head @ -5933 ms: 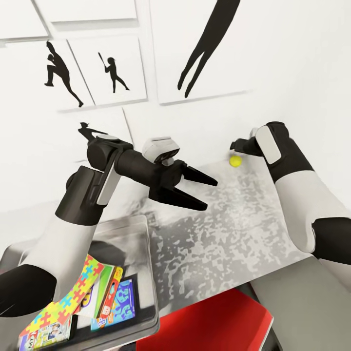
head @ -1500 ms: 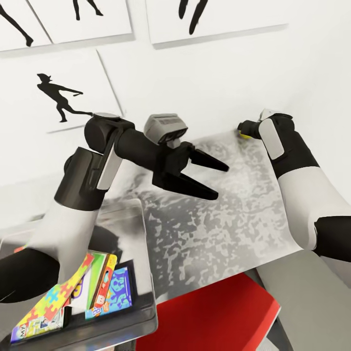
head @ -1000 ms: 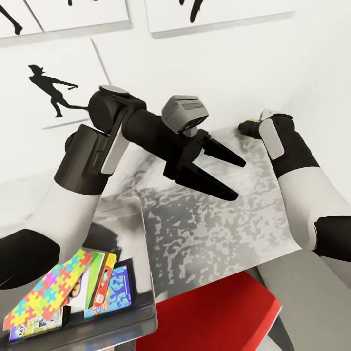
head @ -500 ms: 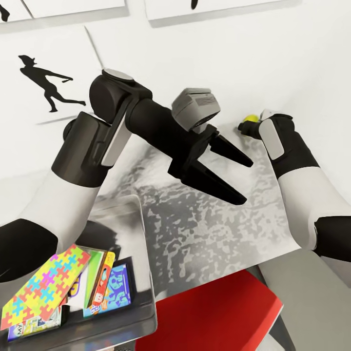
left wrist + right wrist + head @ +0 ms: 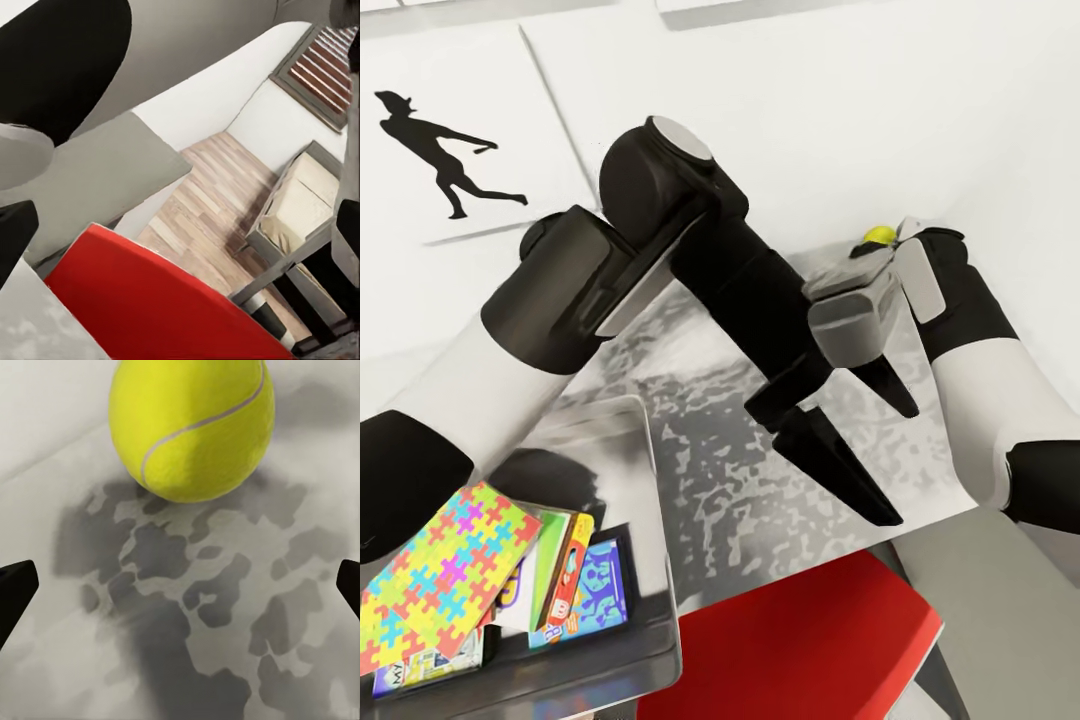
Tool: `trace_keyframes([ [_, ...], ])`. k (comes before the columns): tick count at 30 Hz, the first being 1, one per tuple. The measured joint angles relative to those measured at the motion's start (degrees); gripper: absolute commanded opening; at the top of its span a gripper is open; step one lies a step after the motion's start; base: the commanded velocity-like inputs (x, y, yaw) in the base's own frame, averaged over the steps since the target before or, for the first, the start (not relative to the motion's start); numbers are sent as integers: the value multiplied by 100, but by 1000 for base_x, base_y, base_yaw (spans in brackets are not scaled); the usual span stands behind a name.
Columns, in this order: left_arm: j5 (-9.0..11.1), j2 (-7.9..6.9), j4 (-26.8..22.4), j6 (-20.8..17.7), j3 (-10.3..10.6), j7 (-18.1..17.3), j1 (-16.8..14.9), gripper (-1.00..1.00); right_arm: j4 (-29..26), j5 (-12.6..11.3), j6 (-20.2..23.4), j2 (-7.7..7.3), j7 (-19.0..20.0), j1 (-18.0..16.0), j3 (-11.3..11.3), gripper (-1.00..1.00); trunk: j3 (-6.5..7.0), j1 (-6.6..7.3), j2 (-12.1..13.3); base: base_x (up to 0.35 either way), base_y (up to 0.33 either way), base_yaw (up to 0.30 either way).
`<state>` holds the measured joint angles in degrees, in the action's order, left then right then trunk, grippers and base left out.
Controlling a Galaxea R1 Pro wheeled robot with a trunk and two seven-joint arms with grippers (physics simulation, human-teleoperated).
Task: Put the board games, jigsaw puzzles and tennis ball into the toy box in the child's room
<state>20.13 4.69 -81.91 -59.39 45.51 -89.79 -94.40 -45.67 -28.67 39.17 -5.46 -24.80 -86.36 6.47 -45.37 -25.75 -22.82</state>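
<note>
1. Toy box [image 5: 660,560]: light grey bin at the lower left of the head view, sitting on the table [image 5: 760,470], which has a mottled grey-white top.
2. Contents, all leaning or stacked inside the bin: a jigsaw puzzle [image 5: 435,560] lies tilted on top at the far left; beside it a green-edged board game [image 5: 555,560] stands on edge; a small blue board game [image 5: 595,590] is toward the bin's right wall; a lettered box corner [image 5: 420,672] pokes out under the puzzle, but I cannot tell which game it is.
3. Tennis ball [image 5: 877,236]: on the table at its far edge near the wall, upper right of the head view, outside the bin and well apart from it. In the right wrist view the ball [image 5: 191,424] rests on the tabletop, ahead of the fingertips and not touching them.
4. Right gripper [image 5: 180,585]: fingers spread wide, tips at the two frame edges, nothing between them. In the head view it sits just beside the ball, mostly hidden by the forearm.
5. Left gripper [image 5: 890,460]: centre right of the head view, above the table, fingers apart and pointing down, empty.
6. Left wrist view: a red chair seat [image 5: 150,300], wood floor [image 5: 202,210] and the beige bed [image 5: 300,202] at the right of the frame.
</note>
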Motion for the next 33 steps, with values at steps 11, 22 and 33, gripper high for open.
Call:
trace_keyframes([
  [11, 317, 85, -21, 0, 710, 1, -369, 100, -7, 0, 0, 2, -14, -148, 6, 100, -103, 0, 0, 0, 0, 0],
  [22, 322, 39, -78, 0, 986, 1, -453, 100, -134, -7, 41, -11, -21, -153, 11, 100, -132, 0, 0, 0, 0, 0],
  [33, 327, 27, -237, 0, 1014, 1, -492, 100, -231, -16, 94, -9, -33, -180, -30, 100, -133, 0, 0, 0, 0, 0],
])
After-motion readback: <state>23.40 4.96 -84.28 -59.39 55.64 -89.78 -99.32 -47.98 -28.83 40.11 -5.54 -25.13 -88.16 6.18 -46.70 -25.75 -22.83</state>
